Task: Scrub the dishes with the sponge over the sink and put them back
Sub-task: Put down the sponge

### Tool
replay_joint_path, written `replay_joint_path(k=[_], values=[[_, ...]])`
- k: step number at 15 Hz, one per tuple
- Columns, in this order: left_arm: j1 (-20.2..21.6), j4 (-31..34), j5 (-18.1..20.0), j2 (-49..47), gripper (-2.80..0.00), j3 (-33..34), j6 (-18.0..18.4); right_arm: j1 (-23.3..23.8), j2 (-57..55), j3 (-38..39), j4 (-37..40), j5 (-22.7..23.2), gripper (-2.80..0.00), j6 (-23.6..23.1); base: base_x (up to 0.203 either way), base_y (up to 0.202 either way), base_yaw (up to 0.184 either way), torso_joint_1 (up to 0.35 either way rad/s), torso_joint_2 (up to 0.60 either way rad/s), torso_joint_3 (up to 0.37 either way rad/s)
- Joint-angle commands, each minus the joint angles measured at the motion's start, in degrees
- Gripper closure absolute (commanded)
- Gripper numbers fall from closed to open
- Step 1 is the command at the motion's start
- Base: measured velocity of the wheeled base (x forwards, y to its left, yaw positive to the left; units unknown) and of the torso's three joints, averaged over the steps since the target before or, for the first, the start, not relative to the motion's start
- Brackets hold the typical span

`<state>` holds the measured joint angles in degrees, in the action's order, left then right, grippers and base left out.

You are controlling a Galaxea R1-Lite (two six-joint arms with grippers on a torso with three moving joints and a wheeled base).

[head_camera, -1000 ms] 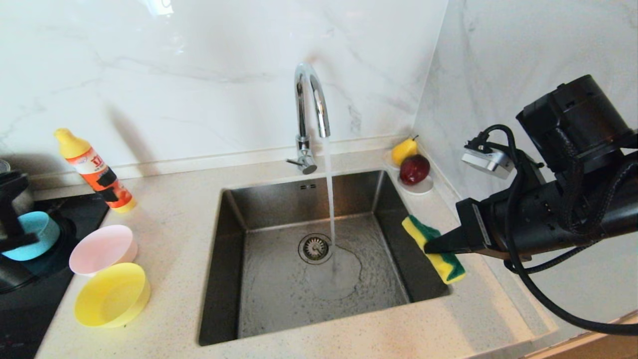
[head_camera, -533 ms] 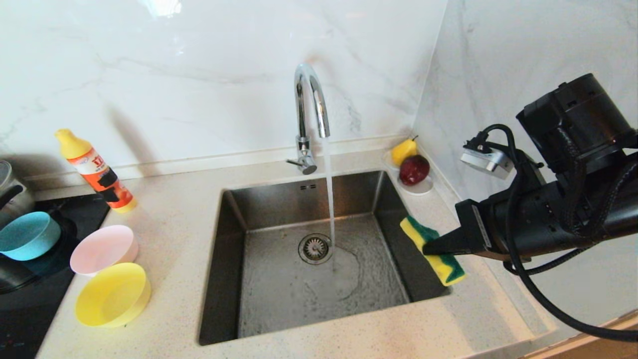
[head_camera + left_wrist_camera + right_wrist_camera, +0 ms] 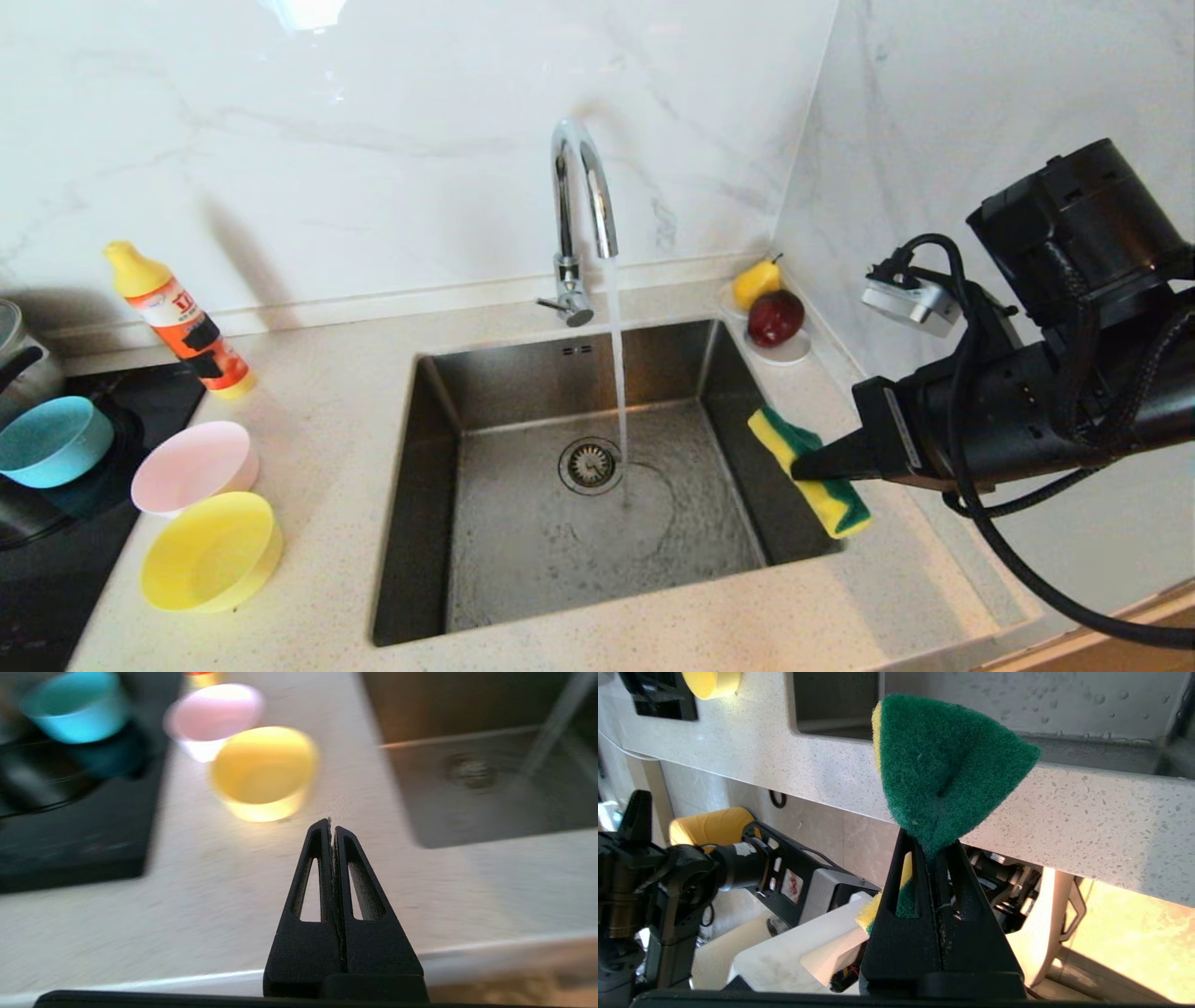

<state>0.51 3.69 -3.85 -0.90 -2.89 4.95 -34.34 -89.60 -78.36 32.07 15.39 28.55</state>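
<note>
My right gripper is shut on the sponge, yellow foam with a green face, and holds it over the right rim of the sink. The right wrist view shows the sponge pinched at the tips of that gripper. Three bowls stand left of the sink: blue on the cooktop, pink and yellow on the counter. My left gripper is shut and empty, over the counter's front, short of the yellow bowl. It is out of the head view.
Water runs from the chrome faucet into the basin near the drain. A detergent bottle stands at the back left, beside a black cooktop. A saucer with fruit sits in the back right corner, against the marble wall.
My left gripper, which stood by the blue bowl a second ago, has drawn back out of the head view. The blue bowl rests on the cooktop. The right arm and sponge have not moved.
</note>
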Motion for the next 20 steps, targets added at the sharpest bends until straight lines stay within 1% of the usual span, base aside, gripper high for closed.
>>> replay_joint_path(k=[1,2,3,5,6,7,8,9,10,12,13,15,18,20], values=[[0.0,-0.2,3.7,1.0,0.00,1.4,-0.8,0.1,-0.3,0.1,0.2,-0.1,0.00,-0.6,0.000,0.000,0.000,0.000,0.00,0.000],[0.0,-1.4,4.6,1.0,0.00,2.4,-1.7,0.1,-0.3,0.1,0.4,-0.5,0.00,-0.8,0.000,0.000,0.000,0.000,0.00,0.000],[0.0,-2.7,4.6,1.0,0.00,2.8,-2.2,0.1,-0.2,0.1,0.4,-0.6,0.00,-1.2,0.000,0.000,0.000,0.000,0.00,0.000],[0.0,-2.7,4.6,1.0,0.00,2.8,-2.3,0.3,0.5,0.2,0.7,-0.7,0.00,-1.9,0.000,0.000,0.000,0.000,0.00,0.000],[0.0,-2.7,4.6,1.0,0.00,2.8,-2.3,0.4,1.0,0.7,1.2,-1.4,0.00,-3.4,0.000,0.000,0.000,0.000,0.00,0.000],[-0.1,-2.7,4.6,1.0,0.00,2.8,-2.3,0.4,1.0,1.2,1.4,-3.2,0.00,-5.0,0.000,0.000,0.000,0.000,0.00,0.000],[0.0,-2.7,4.6,1.0,0.00,2.8,-2.3,0.5,0.8,2.8,1.4,-5.8,0.00,-7.6,0.000,0.000,0.000,0.000,0.00,0.000],[0.0,-2.7,4.6,1.0,0.00,2.8,-2.3,0.7,0.6,4.3,1.0,-9.1,0.00,-10.8,0.000,0.000,0.000,0.000,0.00,0.000],[0.0,-2.7,4.6,1.0,0.00,2.8,-2.3,0.8,1.1,5.7,0.9,-11.7,0.00,-12.6,0.000,0.000,0.000,0.000,0.00,0.000],[0.0,-2.7,4.6,1.0,0.00,2.8,-2.3,0.9,2.6,8.8,0.3,-13.6,0.00,-13.9,0.000,0.000,0.000,0.000,0.00,0.000],[0.0,-2.7,4.6,1.0,0.00,2.8,-2.3,0.9,3.3,10.4,-0.5,-15.3,0.00,-14.8,0.000,0.000,0.000,0.000,0.00,0.000],[0.0,-2.7,4.6,1.0,0.00,2.8,-2.3,0.6,3.8,14.2,-3.0,-20.7,0.00,-16.1,0.000,0.000,0.000,0.000,0.00,0.000],[0.0,-2.7,4.6,1.0,0.00,2.8,-2.3,0.3,3.9,19.9,-8.6,-29.3,0.00,-16.6,0.000,0.000,0.000,0.000,0.00,0.000],[0.0,-2.7,4.6,1.0,0.00,2.8,-2.3,0.0,3.0,21.6,-11.3,-34.3,0.00,-16.5,0.000,0.000,0.000,0.000,0.00,0.000]])
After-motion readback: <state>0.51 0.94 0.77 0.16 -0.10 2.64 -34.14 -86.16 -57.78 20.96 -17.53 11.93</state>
